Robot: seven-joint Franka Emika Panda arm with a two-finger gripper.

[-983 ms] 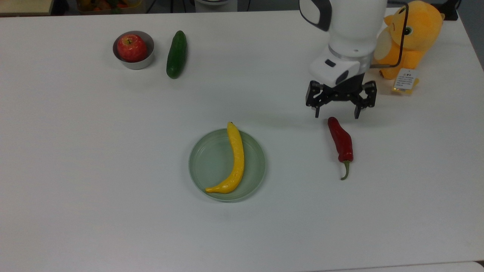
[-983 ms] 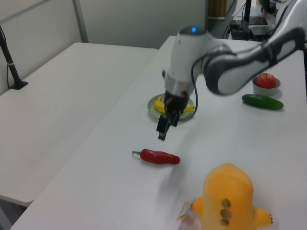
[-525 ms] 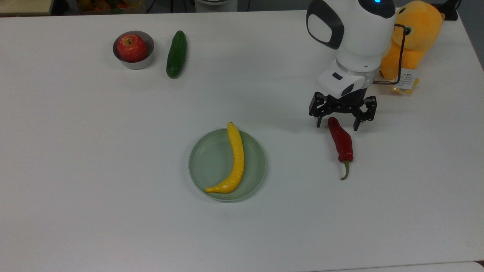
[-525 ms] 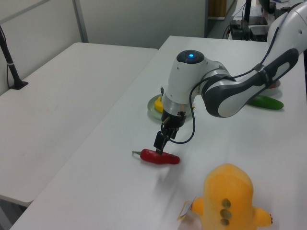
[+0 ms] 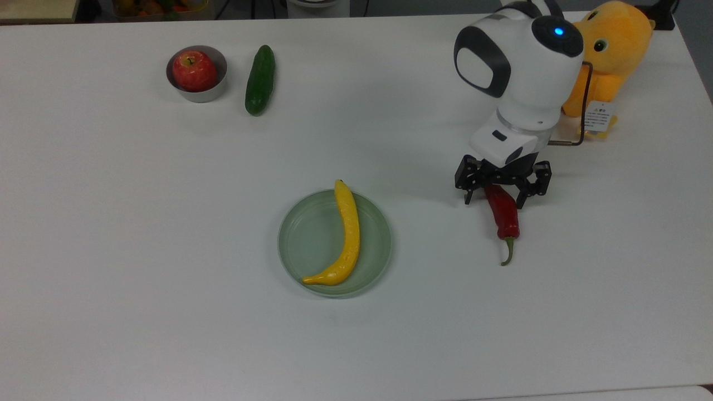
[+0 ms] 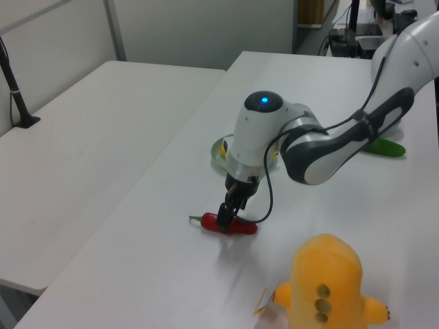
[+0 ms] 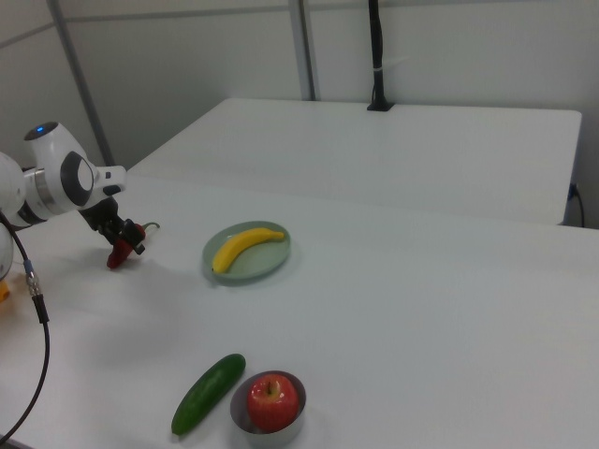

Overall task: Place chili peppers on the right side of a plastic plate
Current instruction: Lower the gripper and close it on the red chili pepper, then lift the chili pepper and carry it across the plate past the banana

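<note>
Straddling the fat end of the chili (image 5: pixel 503 214), the hand (image 5: pixel 502 196) stands spread, one finger either side of the red body and low over the white counter (image 5: pixel 167 250), not yet pinching it. The chili lies flat on the counter at about three o'clock from the plastic plate (image 5: pixel 312 245) in the top view, well apart from its rim, stem pointing toward six o'clock. The plate already carries a banana (image 5: pixel 346 234) along its three o'clock half (so there is not much bare room on that side). To do this grasp well, I would judge the fingers should close squarely across the chili's width, close to the counter, since the glossy tapered skin looks apt to squirt out of a high or slanted pinch. The plush toy (image 5: pixel 604 55) sits near the arm at one o'clock.
</note>
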